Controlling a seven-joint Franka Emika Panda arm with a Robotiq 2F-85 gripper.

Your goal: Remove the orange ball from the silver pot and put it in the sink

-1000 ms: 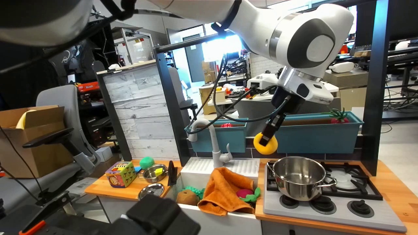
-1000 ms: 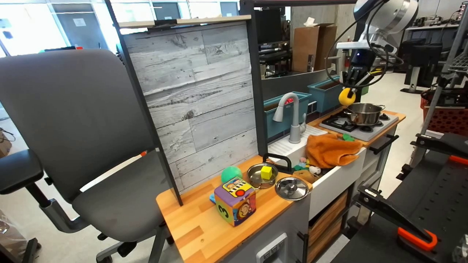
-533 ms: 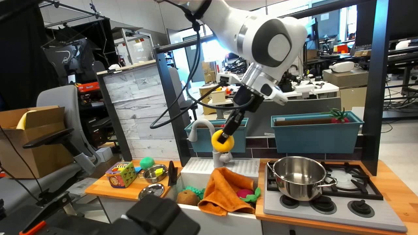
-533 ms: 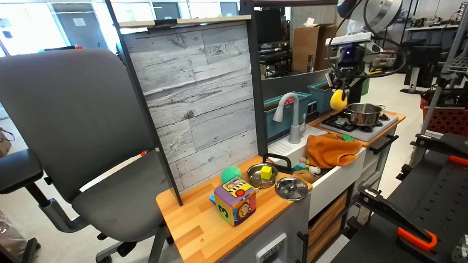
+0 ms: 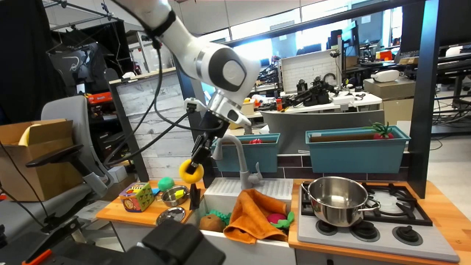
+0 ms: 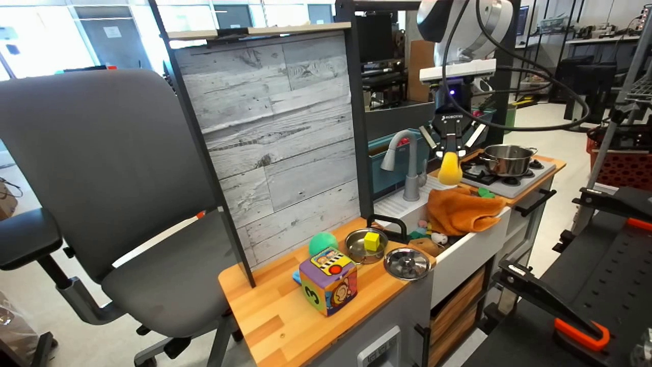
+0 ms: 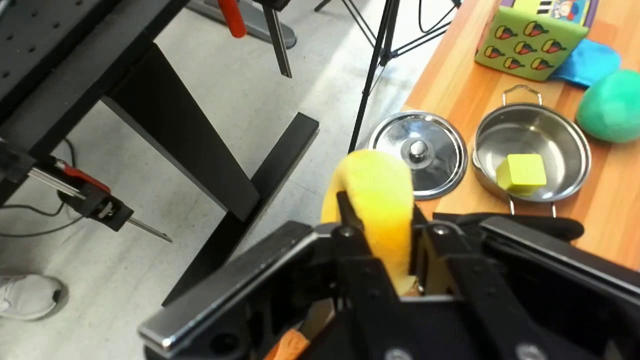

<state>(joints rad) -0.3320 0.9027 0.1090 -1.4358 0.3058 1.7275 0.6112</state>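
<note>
The gripper is closed, with the yellow ball clamped between its fingers. In both exterior views the ball is held in the air, clear of the wooden worktop and well apart from the stainless-steel pot, which is seated on the stovetop. Whether the ball is positioned directly above the sink cannot be determined.

Access to the sink is partly obstructed. Much of the basin is covered by a crumpled orange towel, which is lapped over the front edge. A brown rounded object is located on one side of the towel and a purple toy vegetable with green leaves on the other. An arched faucet is mounted at the rear.

On the worktop beside the sink, a yellow cube is contained in a small two-handled pot. A metal lid is placed just beside this pot. A green ball, an activity cube and a flat blue item, partly hidden by the activity cube, are grouped nearby. A black item is stood between the small pot and the sink; its form is unclear.
</note>
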